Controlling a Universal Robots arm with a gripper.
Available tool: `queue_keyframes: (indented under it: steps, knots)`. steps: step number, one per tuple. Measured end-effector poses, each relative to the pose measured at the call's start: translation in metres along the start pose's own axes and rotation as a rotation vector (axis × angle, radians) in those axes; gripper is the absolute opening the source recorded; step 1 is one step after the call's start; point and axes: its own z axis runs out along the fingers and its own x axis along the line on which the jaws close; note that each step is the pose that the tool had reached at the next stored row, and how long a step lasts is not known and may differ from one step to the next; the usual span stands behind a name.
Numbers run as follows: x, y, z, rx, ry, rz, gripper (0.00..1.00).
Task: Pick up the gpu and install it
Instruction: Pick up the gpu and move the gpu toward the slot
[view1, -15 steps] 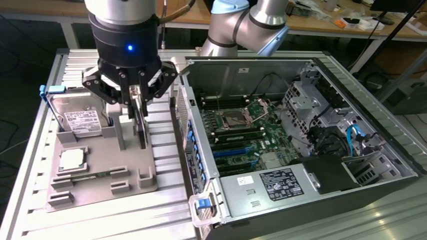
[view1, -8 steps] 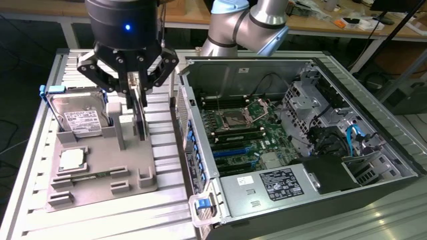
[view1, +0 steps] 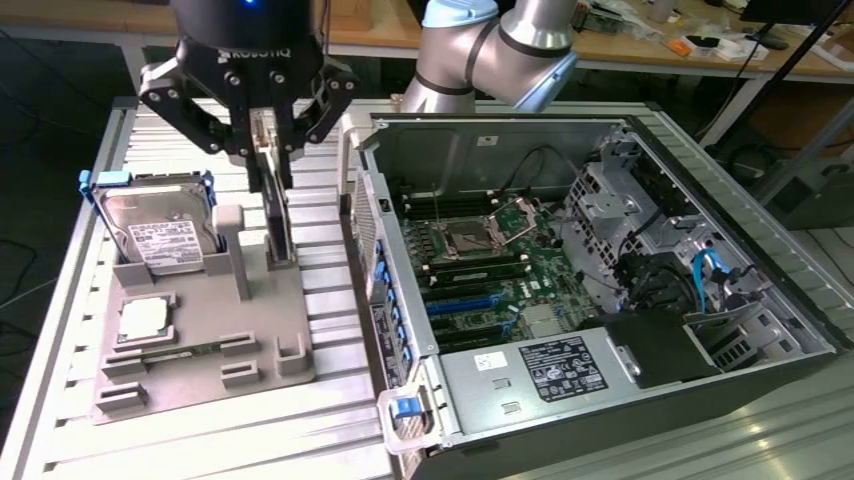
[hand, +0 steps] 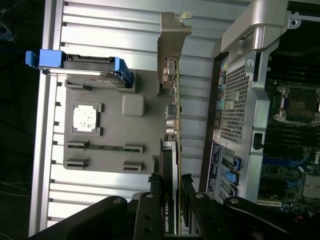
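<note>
Gpu (view1: 276, 215), exterior view: the thin black card stands on edge, upright, above the grey fixture (view1: 200, 380) that lies on the slatted table (view1: 334, 425). The gripper (view1: 264, 165) hangs straight over it and pinches its upper edge between both fingers. The card's lower end reaches the fixture's raised post; whether it sits in the slot or is clear of it cannot be told. On the exterior view's left of the card, the hard drive (view1: 158, 235) with blue handles leans in the same fixture, and the square chip (view1: 143, 318) lies flat nearer the camera. On the exterior view's right stands the open computer case (view1: 747, 300), its motherboard (view1: 494, 265) exposed.

Wrist view: the gpu (hand: 169, 170) is seen edge-on, running away from the gripper (hand: 170, 205), whose fingers (hand: 150, 210) press on its two faces. The metal bracket (hand: 172, 35) forms the card's far end. The card lies between the fixture (hand: 145, 130), which carries the hard drive (hand: 90, 67) and chip (hand: 85, 117), and the perforated wall of the computer case (hand: 240, 100)
</note>
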Motion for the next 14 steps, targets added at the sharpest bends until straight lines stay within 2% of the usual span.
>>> queue_keyframes:
  steps: [11, 13, 14]
  knots:
    - [-0.001, 0.0006, -0.0352, 0.0000, 0.0000, 0.000, 0.27]
    - [-0.001, 0.0007, -0.0371, 0.0000, 0.0011, 0.000, 0.27]
    - [-0.003, 0.0005, -0.0370, -0.0004, 0.0043, 0.000, 0.27]
